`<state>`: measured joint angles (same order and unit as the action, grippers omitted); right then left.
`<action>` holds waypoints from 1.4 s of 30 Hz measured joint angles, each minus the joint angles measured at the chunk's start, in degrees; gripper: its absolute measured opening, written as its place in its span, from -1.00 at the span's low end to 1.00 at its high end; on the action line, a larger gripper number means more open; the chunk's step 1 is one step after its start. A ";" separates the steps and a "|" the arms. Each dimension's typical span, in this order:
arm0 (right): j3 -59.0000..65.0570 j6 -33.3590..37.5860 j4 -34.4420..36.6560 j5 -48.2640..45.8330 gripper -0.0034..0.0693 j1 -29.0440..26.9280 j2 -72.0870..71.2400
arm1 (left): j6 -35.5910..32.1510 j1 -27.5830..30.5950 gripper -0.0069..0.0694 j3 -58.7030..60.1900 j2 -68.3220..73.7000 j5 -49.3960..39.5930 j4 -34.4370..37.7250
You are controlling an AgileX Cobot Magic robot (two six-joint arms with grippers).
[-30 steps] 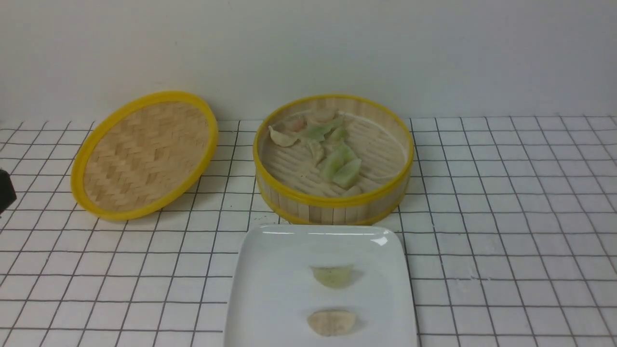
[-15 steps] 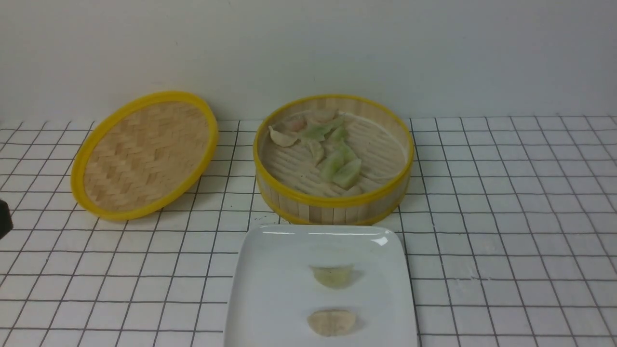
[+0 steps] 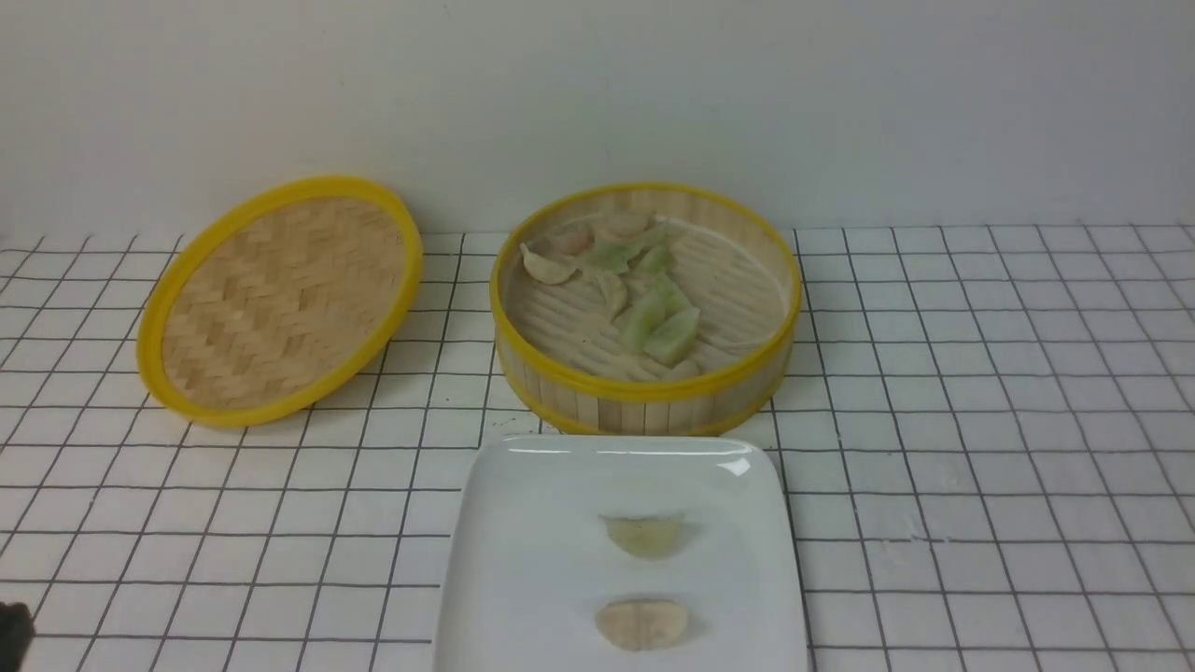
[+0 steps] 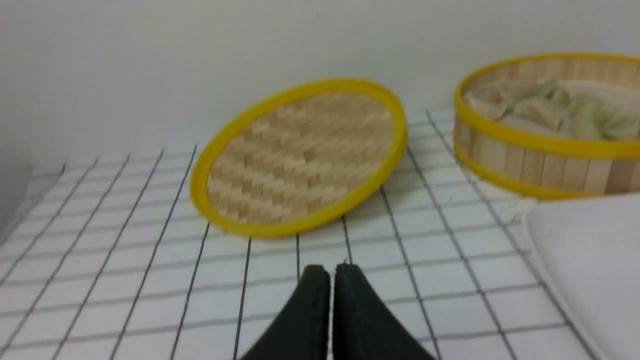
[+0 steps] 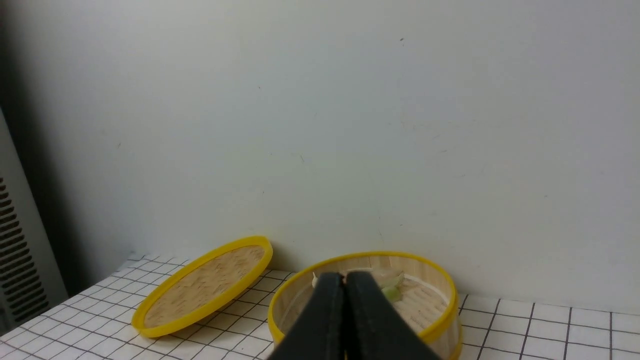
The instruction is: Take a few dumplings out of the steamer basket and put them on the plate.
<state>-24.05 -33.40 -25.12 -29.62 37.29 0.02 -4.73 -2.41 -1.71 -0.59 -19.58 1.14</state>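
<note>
The bamboo steamer basket (image 3: 644, 397) stands mid-table and holds several beige and pale green dumplings (image 3: 653, 317). It also shows in the left wrist view (image 4: 540, 165) and the right wrist view (image 5: 445, 310). The white plate (image 3: 532, 560) lies in front of it with a green dumpling (image 3: 644, 535) and a beige dumpling (image 3: 642, 623) on it. My left gripper (image 4: 331, 270) is shut and empty, low over the table left of the plate (image 4: 590, 250); only a dark bit of it (image 3: 11, 630) shows in the front view. My right gripper (image 5: 344, 278) is shut and empty, held back from the basket.
The flat woven lid (image 3: 280, 299) leans against the wall left of the basket; it also shows in the left wrist view (image 4: 300, 160) and the right wrist view (image 5: 205, 287). The tablecloth (image 3: 980, 420) has a black grid. The wall stands close behind.
The dark tip of my left gripper has slid down the front view's left edge, toward the near corner. The dumplings, basket and plate have not moved.
</note>
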 joint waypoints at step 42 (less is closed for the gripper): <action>0.26 6.35 8.28 0.92 -0.95 0.00 0.00 | 0.00 0.55 -0.83 3.31 0.00 -2.32 1.52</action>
<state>-23.79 -27.06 -16.84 -28.70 37.29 0.02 -4.73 -1.86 1.59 -0.59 -21.90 2.67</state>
